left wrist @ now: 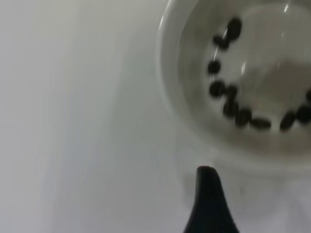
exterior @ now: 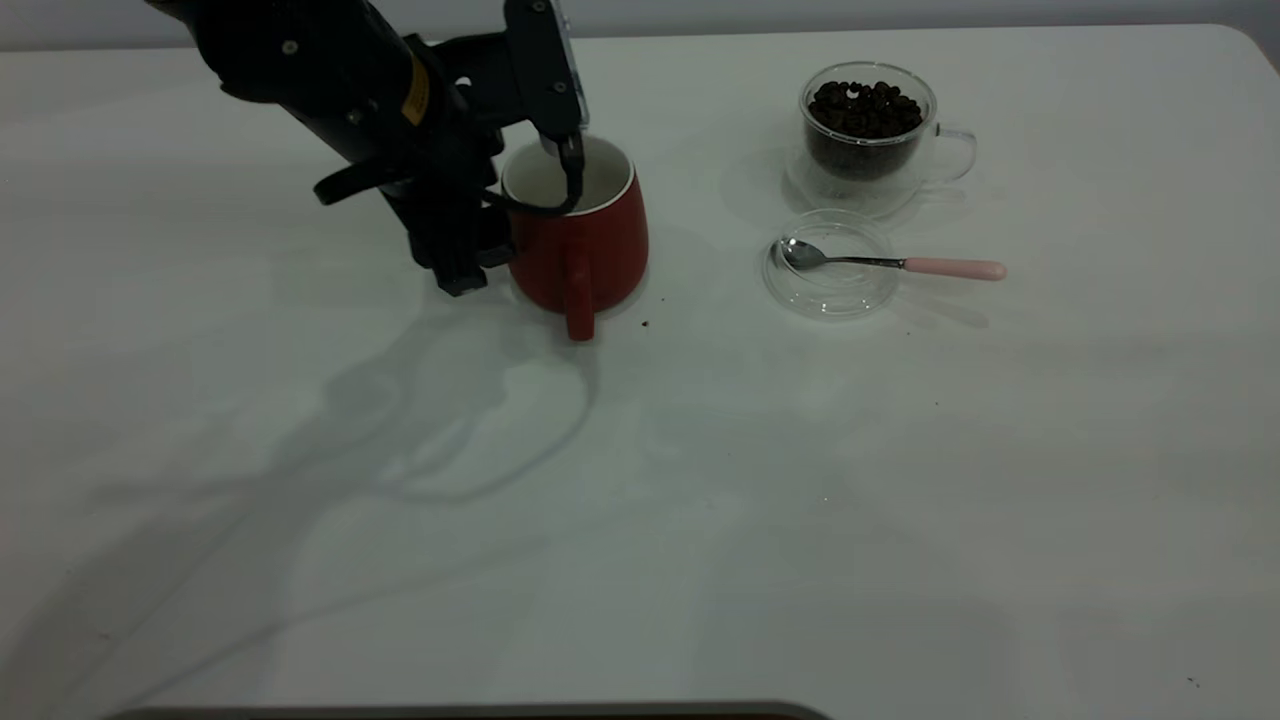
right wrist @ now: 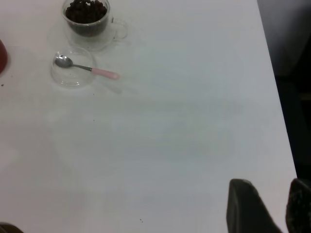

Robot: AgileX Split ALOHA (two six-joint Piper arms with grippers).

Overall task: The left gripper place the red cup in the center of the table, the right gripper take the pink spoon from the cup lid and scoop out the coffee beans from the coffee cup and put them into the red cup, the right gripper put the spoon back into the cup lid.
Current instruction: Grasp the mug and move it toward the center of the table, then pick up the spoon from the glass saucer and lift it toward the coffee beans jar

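The red cup [exterior: 585, 235] stands upright on the table [exterior: 640, 480] left of centre, handle toward the camera. The left wrist view looks down into its white inside [left wrist: 252, 73], where several coffee beans [left wrist: 233, 104] lie. My left gripper [exterior: 465, 262] is low against the cup's left side; only one of its fingers [left wrist: 206, 194] shows, outside the rim. The coffee cup [exterior: 868, 135], full of coffee beans [exterior: 865, 108], stands at the back right. The pink spoon [exterior: 900, 263] lies with its bowl in the cup lid [exterior: 830, 265]. My right gripper [right wrist: 271, 187] hovers empty, far from them.
A cable from the left arm [exterior: 560, 190] loops over the red cup's rim. A stray dark speck [exterior: 645, 324] lies just right of the cup's handle. The table's right edge [right wrist: 277, 111] runs close beside my right gripper.
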